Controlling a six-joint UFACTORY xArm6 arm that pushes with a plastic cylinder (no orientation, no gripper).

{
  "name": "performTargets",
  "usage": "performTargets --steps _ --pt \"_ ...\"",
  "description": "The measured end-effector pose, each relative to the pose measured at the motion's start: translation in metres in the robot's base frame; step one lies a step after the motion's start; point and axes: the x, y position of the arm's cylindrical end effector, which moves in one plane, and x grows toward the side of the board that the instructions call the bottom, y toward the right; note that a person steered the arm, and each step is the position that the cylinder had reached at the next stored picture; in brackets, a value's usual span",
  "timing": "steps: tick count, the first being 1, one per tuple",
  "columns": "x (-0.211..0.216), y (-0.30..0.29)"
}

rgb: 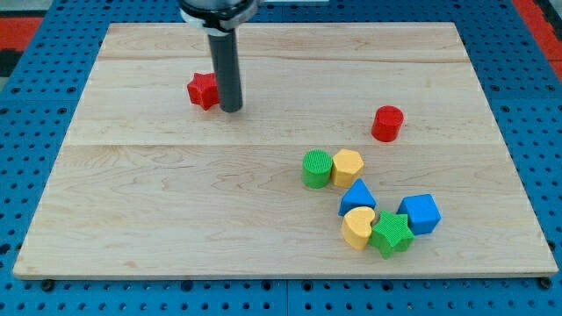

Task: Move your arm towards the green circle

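Observation:
The green circle (317,168) is a short green cylinder right of the board's middle, touching a yellow hexagon block (348,166) on its right. My tip (232,109) is at the upper left of the board, just right of a red star block (203,89) and close to touching it. The green circle lies well to the right of and below my tip.
A red cylinder (387,123) stands alone at the upper right. Below the green circle sit a blue triangle (357,195), a yellow heart (357,227), a green star (391,233) and a blue cube (421,213), clustered together. The wooden board (132,202) rests on a blue pegboard.

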Motion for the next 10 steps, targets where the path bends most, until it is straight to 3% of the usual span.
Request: performTargets --steps 2,3,7,8,10 --pt "-0.091 -0.106" --pt "-0.089 -0.100" --pt "-0.071 -0.053" --pt "-0.054 -0.004" --pt "0.016 0.007"
